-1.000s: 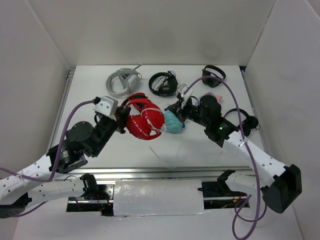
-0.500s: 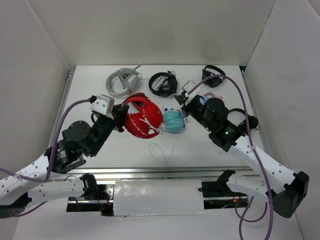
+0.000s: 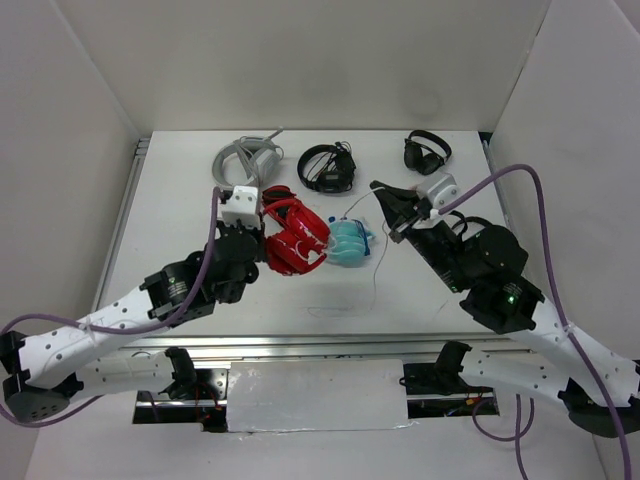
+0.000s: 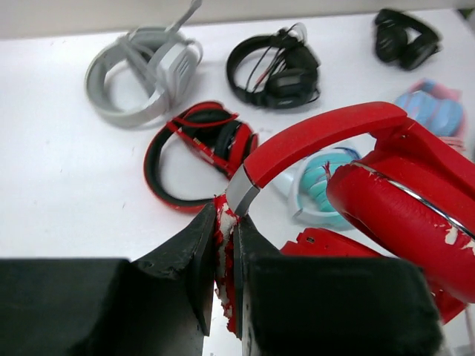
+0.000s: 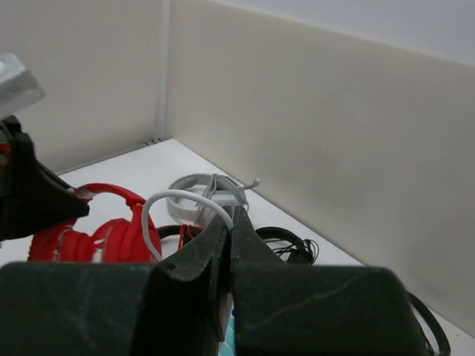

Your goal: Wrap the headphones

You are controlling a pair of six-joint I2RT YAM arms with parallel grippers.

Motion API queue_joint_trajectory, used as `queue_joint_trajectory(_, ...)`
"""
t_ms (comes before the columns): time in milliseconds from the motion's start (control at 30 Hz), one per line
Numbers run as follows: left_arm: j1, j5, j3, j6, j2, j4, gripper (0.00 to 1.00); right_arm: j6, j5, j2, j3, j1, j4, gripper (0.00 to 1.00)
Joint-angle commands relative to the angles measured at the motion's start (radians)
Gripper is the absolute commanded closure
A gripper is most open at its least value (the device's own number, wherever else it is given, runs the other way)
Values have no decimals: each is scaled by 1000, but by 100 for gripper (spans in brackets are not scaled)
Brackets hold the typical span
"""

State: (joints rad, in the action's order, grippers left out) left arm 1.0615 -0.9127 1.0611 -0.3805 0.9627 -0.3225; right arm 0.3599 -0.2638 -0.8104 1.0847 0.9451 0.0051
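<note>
Our left gripper (image 4: 226, 256) is clenched on the headphones (image 3: 297, 240). Its two black fingers (image 4: 185, 259) pinch the worn red end of the headband just below the silver hinge, and the glossy red earcups sit to the right of it, over the middle of the table (image 3: 170, 200). They hang well above the surface. Our right gripper (image 5: 230, 228) is pinched tight on the thin white cable (image 5: 157, 202), which arcs up and left from its tips toward the red pair; in the top view a loose thin line of it runs toward the near edge. A teal pair (image 3: 350, 243) lies on the table below the red earcups, to their right. Just beyond are red-and-black hoop headphones (image 4: 194, 152). Farther back we see a grey pair (image 3: 245, 162), a black pair (image 3: 328, 168), and a small black pair (image 3: 427, 152) at the far right.
</note>
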Motion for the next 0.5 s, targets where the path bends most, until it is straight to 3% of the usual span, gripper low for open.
queue_joint_trajectory(0, -67, -71, 95, -219, 33, -39, 100, 28, -142, -19, 43, 75, -54, 100)
queue_joint_trajectory(233, -251, 162, 82, -244, 79, -29, 100, 62, -350, -82, 118, 175, -59, 100)
queue_joint_trajectory(333, -296, 265, 57, -242, 62, 17, 100, 53, -442, -110, 97, 163, -39, 100)
queue_joint_trajectory(467, -380, 432, -6, -250, -30, 82, 100, -71, -430, -112, -23, 57, -33, 100)
